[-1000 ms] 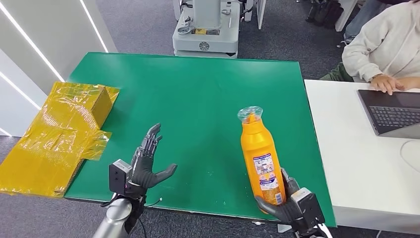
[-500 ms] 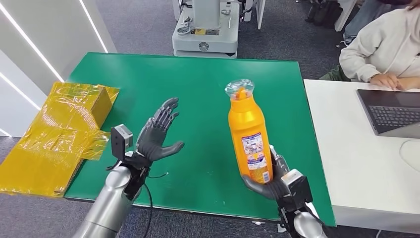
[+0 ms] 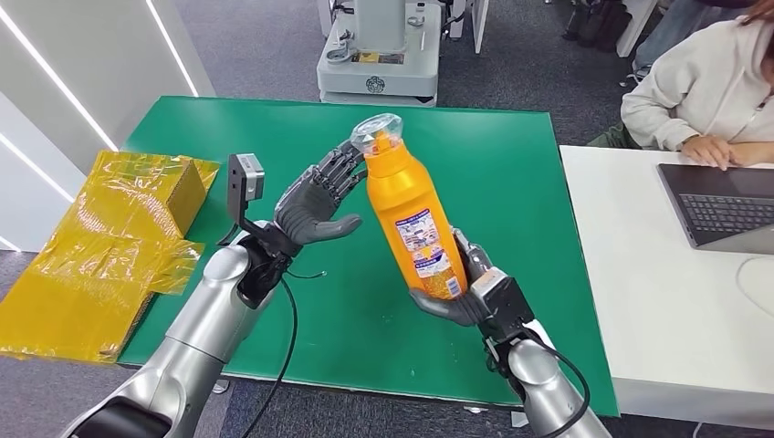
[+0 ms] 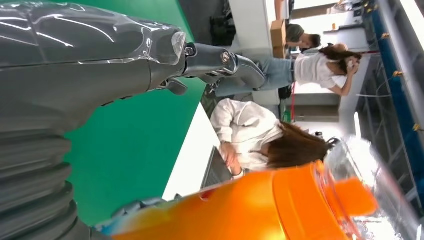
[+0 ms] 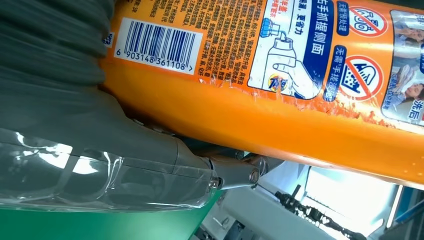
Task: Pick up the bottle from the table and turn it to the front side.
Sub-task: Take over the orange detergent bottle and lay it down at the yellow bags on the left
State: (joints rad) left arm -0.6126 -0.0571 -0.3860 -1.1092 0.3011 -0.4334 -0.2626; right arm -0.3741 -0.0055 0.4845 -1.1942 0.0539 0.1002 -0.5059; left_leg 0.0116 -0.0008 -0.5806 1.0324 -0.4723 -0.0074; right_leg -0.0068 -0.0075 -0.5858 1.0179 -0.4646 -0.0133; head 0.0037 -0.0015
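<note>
Above the table (image 3: 274, 137), right hand (image 3: 461, 292) grips one bottle (image 3: 406, 214); left hand (image 3: 315, 201) spread.

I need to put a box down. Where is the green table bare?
The green table is bare along its far edge and right side. The yellow plastic-wrapped carton crowds its left edge; both hands hold the centre air.
</note>
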